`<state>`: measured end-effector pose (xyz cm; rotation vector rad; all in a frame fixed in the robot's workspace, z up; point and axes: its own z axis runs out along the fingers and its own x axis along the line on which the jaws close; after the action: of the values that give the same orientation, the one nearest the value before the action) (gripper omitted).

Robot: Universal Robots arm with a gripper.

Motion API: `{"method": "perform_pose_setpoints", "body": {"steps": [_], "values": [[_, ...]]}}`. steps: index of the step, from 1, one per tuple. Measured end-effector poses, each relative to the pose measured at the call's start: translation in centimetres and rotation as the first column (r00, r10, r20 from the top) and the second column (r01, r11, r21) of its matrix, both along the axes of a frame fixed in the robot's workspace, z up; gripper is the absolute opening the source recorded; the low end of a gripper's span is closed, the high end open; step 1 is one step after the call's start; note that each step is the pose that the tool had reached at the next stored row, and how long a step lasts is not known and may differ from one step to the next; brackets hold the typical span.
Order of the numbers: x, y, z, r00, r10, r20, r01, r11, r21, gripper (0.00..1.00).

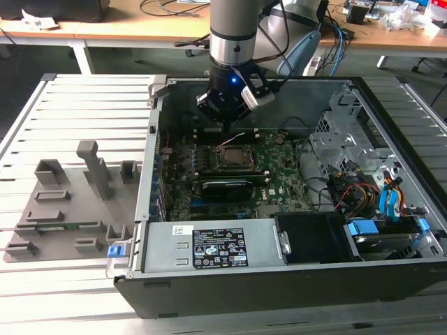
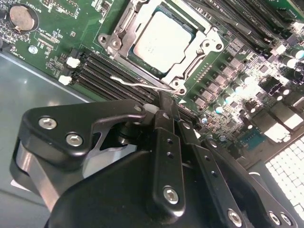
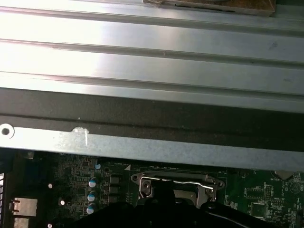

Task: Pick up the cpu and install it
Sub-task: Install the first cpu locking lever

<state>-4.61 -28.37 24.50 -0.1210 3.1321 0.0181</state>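
The cpu [image 2: 164, 40], a flat square chip with a silver-grey top, lies seated in the silver-framed motherboard socket [image 2: 202, 50]; in the exterior view the cpu [image 1: 233, 156] is a pale square mid-board. My gripper [image 2: 160, 105] hovers just beside the socket with its fingers pressed together and nothing between them, the tips close to the thin wire socket lever [image 2: 142, 83]. In the exterior view the gripper [image 1: 225, 120] hangs inside the open computer case, a little behind the socket. The first wrist view has the socket frame [image 3: 175, 184] just beyond the dark gripper body.
The open computer case [image 1: 157, 112] lies on a slatted metal table, holding the green motherboard [image 1: 279, 174], a power supply [image 1: 209, 248], drive bays and cables [image 1: 363, 188]. A grey fixture tray [image 1: 70, 202] sits at the exterior view's left. Memory slots [image 2: 95, 71] run beside the socket.
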Motion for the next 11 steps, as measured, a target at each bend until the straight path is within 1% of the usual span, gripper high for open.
{"method": "perform_pose_setpoints", "body": {"steps": [3, 11], "values": [[0.01, 0.00, -0.03, 1.0000, 0.000, 0.0000, 0.000, 1.0000, -0.0004, 0.11], [0.01, 0.00, -0.40, 1.0000, 0.000, 0.0001, 0.000, 1.0000, -0.0002, 0.11]]}}
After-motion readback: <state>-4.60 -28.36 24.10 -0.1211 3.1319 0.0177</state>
